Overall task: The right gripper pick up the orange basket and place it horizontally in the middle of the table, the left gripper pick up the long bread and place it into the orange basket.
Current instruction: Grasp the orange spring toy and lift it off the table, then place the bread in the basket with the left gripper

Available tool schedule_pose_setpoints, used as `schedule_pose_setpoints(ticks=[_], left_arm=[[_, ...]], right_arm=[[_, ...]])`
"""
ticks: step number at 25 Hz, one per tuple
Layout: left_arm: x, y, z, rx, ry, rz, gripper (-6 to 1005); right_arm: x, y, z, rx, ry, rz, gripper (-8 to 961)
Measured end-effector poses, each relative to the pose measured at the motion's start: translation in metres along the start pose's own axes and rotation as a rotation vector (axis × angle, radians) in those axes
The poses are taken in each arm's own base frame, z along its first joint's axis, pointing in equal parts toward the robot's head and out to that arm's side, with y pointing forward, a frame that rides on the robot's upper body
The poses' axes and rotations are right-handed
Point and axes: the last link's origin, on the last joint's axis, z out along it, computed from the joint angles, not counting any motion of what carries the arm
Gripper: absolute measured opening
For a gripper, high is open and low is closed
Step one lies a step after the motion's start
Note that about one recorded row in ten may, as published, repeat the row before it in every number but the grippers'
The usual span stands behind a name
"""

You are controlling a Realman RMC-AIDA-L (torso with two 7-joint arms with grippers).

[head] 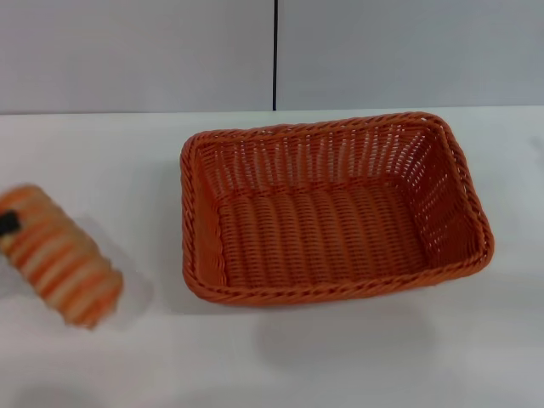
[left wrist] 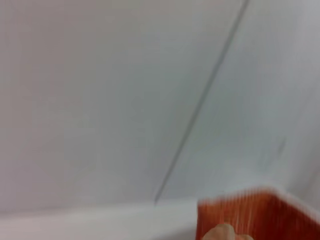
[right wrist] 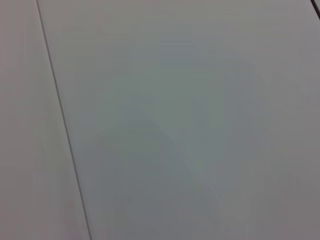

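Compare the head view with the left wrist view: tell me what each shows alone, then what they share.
Only the head view shows the whole orange basket, empty and upright on the table, with the long bread left of it, outside the basket. Only the left wrist view shows a rounded pale tip at its lower edge, too blurred to name. Both show the basket, the table and the grey wall with its dark seam. Neither shows a gripper clearly.

My long bread [head: 59, 255] is smeared with blur in the head view, and its far-left end runs off the edge; a small black bit [head: 8, 223] on it is too cut off to identify; from my left wrist, the orange basket [left wrist: 260, 215] is a blurry corner cropped at the bottom; a pale blob [left wrist: 225, 232] in front of it is unreadable.
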Motion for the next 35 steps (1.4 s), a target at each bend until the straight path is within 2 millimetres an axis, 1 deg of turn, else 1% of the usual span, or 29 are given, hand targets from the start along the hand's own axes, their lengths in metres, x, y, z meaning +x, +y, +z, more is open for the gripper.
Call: schedule_pose_setpoints(ticks=[1,3,4,5,6,7,8,9,10,11,12,13,14,15,16,17,18,19,20,22,25,26,28,33,35], left_arm=[[0.003,0.002,0.001,-0.002,0.038,-0.007,381],[0.011,0.008,0.015,-0.031,0.147,-0.017,362],[0.011,0.008,0.015,-0.031,0.147,-0.017,351],[0.013,0.010,0.020,-0.041,0.179,-0.019,341],[0.016,0.012,0.030,-0.065,0.213,-0.033,330],[0.018,0.014,0.048,-0.115,0.254,-0.070,319],[0.018,0.014,0.048,-0.115,0.254,-0.070,310],[0.018,0.017,0.064,-0.157,0.277,-0.097,300],[0.019,0.018,0.073,-0.176,0.287,-0.108,291],[0.018,0.021,0.088,-0.204,0.297,-0.112,281],[0.016,0.025,0.108,-0.229,0.297,-0.100,272],[0.016,0.025,0.108,-0.229,0.297,-0.100,268],[0.012,0.028,0.120,-0.237,0.297,-0.094,264],[0.003,0.034,0.143,-0.238,0.299,-0.081,259],[0.003,0.034,0.143,-0.238,0.299,-0.081,255],[-0.004,0.039,0.160,-0.226,0.288,-0.041,251],[-0.007,0.041,0.166,-0.223,0.279,-0.018,247],[-0.007,0.041,0.166,-0.223,0.279,-0.018,243],[-0.014,0.046,0.175,-0.227,0.253,0.034,239],[-0.016,0.047,0.178,-0.226,0.246,0.049,230],[-0.025,0.048,0.184,-0.197,0.219,0.083,221],[-0.025,0.048,0.184,-0.197,0.219,0.083,218],[-0.031,0.048,0.184,-0.174,0.210,0.091,213],[-0.043,0.052,0.179,-0.189,0.171,0.110,284],[-0.047,0.053,0.176,-0.186,0.169,0.103,448]], right_arm=[[0.000,0.000,0.001,-0.003,-0.001,0.000,513],[-0.001,0.000,0.003,-0.008,-0.003,-0.001,513],[-0.001,0.000,0.004,-0.011,-0.003,-0.002,513],[-0.001,0.001,0.005,-0.014,-0.004,-0.003,513],[-0.002,0.001,0.007,-0.018,-0.005,-0.004,513],[-0.002,0.001,0.010,-0.024,-0.007,-0.006,513],[-0.002,0.001,0.010,-0.024,-0.007,-0.006,513],[-0.003,0.001,0.010,-0.026,-0.008,-0.008,513],[-0.004,0.001,0.011,-0.028,-0.008,-0.010,513],[-0.005,0.001,0.012,-0.031,-0.009,-0.014,513],[-0.006,0.001,0.013,-0.036,-0.011,-0.014,513],[-0.006,0.001,0.013,-0.036,-0.011,-0.014,513],[-0.006,0.001,0.013,-0.037,-0.011,-0.013,513],[-0.006,0.001,0.013,-0.039,-0.011,-0.011,513],[-0.006,0.001,0.013,-0.039,-0.011,-0.011,513],[-0.006,0.002,0.013,-0.042,-0.012,-0.010,513],[-0.006,0.002,0.013,-0.042,-0.012,-0.010,513],[-0.006,0.002,0.013,-0.044,-0.013,-0.009,513],[-0.006,0.003,0.013,-0.048,-0.014,-0.007,513],[-0.006,0.003,0.013,-0.048,-0.014,-0.007,513],[-0.006,0.003,0.014,-0.049,-0.015,-0.006,513],[-0.006,0.003,0.014,-0.049,-0.015,-0.006,513],[-0.006,0.003,0.015,-0.052,-0.017,-0.009,513],[-0.006,0.003,0.017,-0.055,-0.022,-0.021,513],[-0.007,0.003,0.018,-0.054,-0.029,-0.022,513]])
